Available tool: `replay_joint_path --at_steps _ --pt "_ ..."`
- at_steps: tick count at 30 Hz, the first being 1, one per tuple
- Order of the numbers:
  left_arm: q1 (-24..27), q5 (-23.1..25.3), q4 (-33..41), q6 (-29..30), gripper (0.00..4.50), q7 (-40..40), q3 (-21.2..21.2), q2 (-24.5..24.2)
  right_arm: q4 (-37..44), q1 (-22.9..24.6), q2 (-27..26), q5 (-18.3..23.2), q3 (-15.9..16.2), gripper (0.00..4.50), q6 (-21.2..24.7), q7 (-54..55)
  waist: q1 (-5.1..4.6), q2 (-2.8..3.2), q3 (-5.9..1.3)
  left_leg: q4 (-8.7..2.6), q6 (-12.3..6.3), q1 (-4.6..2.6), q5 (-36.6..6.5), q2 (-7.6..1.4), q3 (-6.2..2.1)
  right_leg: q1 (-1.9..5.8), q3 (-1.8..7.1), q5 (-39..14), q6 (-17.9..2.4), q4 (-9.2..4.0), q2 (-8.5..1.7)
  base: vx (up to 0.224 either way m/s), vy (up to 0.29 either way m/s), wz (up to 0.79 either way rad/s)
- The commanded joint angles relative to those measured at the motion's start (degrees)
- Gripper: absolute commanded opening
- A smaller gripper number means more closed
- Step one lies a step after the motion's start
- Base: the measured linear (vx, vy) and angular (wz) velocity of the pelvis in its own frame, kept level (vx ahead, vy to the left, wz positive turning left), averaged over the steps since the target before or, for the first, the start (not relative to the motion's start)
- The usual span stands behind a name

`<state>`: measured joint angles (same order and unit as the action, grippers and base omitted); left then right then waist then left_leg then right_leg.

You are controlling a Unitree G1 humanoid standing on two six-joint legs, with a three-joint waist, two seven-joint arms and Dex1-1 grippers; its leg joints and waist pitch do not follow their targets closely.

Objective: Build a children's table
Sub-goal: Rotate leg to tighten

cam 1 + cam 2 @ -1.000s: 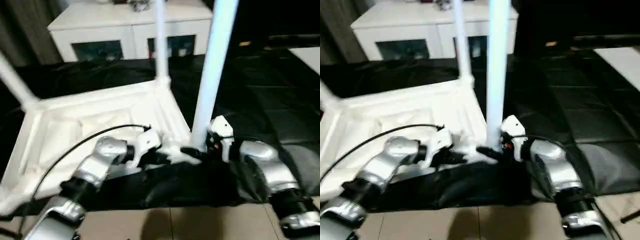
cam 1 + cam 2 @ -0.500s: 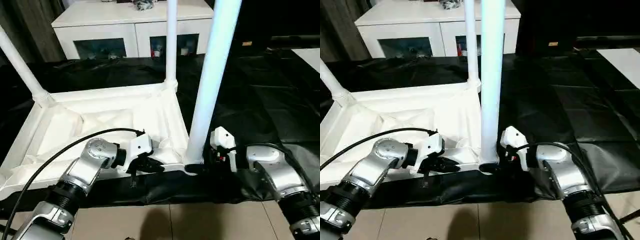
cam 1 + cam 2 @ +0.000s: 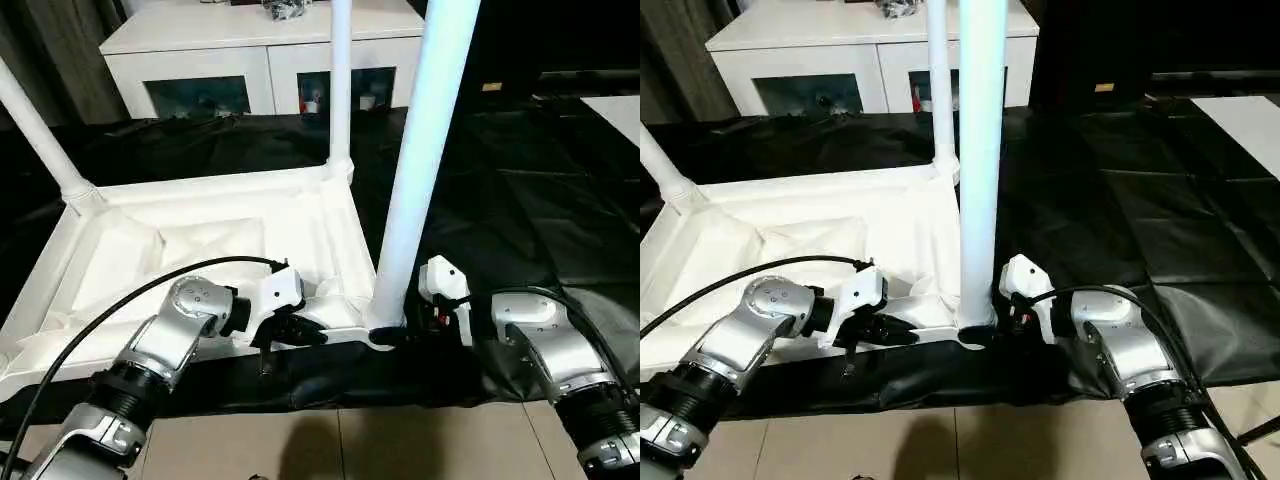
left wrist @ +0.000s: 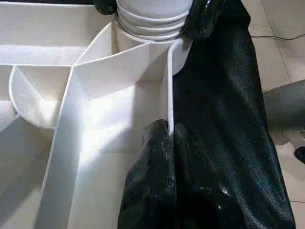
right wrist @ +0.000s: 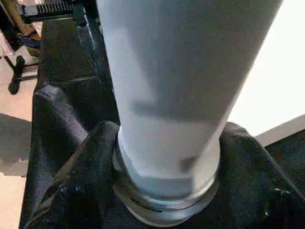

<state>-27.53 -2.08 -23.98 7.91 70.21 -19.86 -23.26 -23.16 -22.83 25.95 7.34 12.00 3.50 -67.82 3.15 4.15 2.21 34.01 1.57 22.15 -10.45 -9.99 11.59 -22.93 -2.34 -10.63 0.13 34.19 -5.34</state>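
Left end effector [image 3: 300, 333]: fingers closed flat on the thin near rim of the children's table [image 3: 200, 250], steadying it at the near right corner.
Right end effector [image 3: 992, 330]: black fingers set either side of the base of the nearest leg [image 3: 425, 150], not fully shut; it looks like a grip at the threaded collar, though the contact itself is hard to read.
Table: upside down, ribbed underside up, on a black sheet [image 3: 520, 190] over a work table; two more legs stand at far corners.
Step in hand: likely screwing this leg home; keep it upright, turn at the base, hold the rim firm.
Left wrist view: shows the rim pinched and the leg's threads seated in the socket [image 4: 147, 33].
Right wrist view: shows the collar's ring close up.
Beyond: a white cabinet [image 3: 260, 60].
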Motion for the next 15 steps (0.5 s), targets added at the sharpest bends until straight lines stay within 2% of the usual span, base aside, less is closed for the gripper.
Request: replay_joint_path --at_steps 1,4,6,8,9,11,12,13,14,15 --pt "0.51 -0.07 0.22 0.27 0.0 0.05 -0.02 0.02 -0.17 -0.72 -1.02 1.03 -0.93 2.69 0.88 1.66 0.02 -1.09 -3.46 -3.95 -4.74 -1.16 -11.79 -3.13 -1.31 2.29 1.62 -8.13 -15.01 -3.44 -2.8 0.0 0.0 0.0" --pt "-1.01 1.9 -3.68 0.14 0.0 -6.74 0.82 2.75 -3.0 -1.89 -4.65 0.46 -3.25 2.67 3.0 10.37 -0.31 -1.16 -3.34 -3.99 -4.35 -1.13 -12.1 -3.0 -1.32 2.14 1.64 -9.08 -14.92 -3.61 -2.77 0.0 0.0 0.0" --pt "-3.23 3.34 -7.99 0.49 0.0 -13.62 1.56 6.32 -4.69 -2.34 -8.89 -0.46 -5.08 2.66 5.41 19.89 -0.75 -1.28 -3.18 -4.2 -2.43 -1.33 -14.49 -2.82 -1.44 1.96 1.7 -13.64 -13.87 -3.98 -2.81 0.0 0.0 0.0" --pt "-4.23 3.65 -9.6 1.0 0.0 -16.18 1.85 7.92 -4.99 -2.34 -10.68 -1.03 -5.67 2.66 6.15 23.89 -0.96 -1.15 -3.17 -4.46 -0.91 -1.59 -16.43 -2.88 -1.64 1.88 1.72 -16.18 -12.88 -4.23 -2.86 0.0 0.0 0.0" --pt "-5.01 3.9 -10.76 1.16 0.0 -18.12 2.07 9.05 -5.24 -2.4 -11.86 -1.51 -6.09 2.66 6.77 26.83 -1.13 -1.19 -3.17 -4.53 -0.61 -1.38 -16.53 -2.82 -1.71 1.97 1.74 -16.09 -12.36 -4.2 -2.85 0.0 0.0 0.0" --pt "-6.69 4.36 -13.18 1.79 0.0 -21.97 2.5 11.36 -5.91 -2.58 -13.93 -2.76 -6.74 2.66 7.48 32.48 -1.27 -1.28 -3.15 -4.49 -0.64 -1.52 -16.97 -2.68 -1.6 1.7 1.81 -16.08 -11.92 -4.41 -2.74 0.0 0.0 0.0" --pt "-7.59 4.72 -14.46 1.97 0.0 -24.29 2.7 12.53 -6.37 -2.7 -15.04 -3.32 -7.27 2.66 8.1 35.6 -1.25 -1.06 -3.25 -4.46 -0.56 -1.38 -16.1 -2.65 -1.66 1.89 1.85 -15.31 -11.88 -4.31 -2.89 0.0 0.0 0.0" --pt "-7.59 4.72 -14.46 1.97 0.0 -24.29 2.7 12.53 -6.37 -2.7 -15.04 -3.32 -7.27 2.66 8.1 35.6 -1.34 -1.17 -3.2 -4.45 -0.73 -1.3 -15.93 -2.59 -1.61 1.87 1.85 -15.05 -11.8 -4.41 -2.83 0.0 0.0 0.0" --pt "-9.46 5.38 -17.24 2.28 0.0 -29.19 3.29 14.95 -7.38 -3.01 -17.29 -4.15 -8.61 2.66 9.26 41.71 -1.22 -1.23 -3.34 -4.37 -0.97 -1.35 -15.59 -2.57 -1.65 1.99 1.8 -14.78 -11.74 -4.38 -2.92 0.0 0.0 0.0" --pt "-9.66 5.45 -17.53 2.33 0.0 -29.67 3.34 15.2 -7.47 -3.03 -17.53 -4.2 -8.76 2.66 9.4 42.3 -1.31 -1.02 -3.27 -4.36 -1.07 -1.42 -15.18 -2.57 -1.51 1.72 1.9 -14.03 -11.79 -4.48 -2.78 0.0 0.0 0.0"
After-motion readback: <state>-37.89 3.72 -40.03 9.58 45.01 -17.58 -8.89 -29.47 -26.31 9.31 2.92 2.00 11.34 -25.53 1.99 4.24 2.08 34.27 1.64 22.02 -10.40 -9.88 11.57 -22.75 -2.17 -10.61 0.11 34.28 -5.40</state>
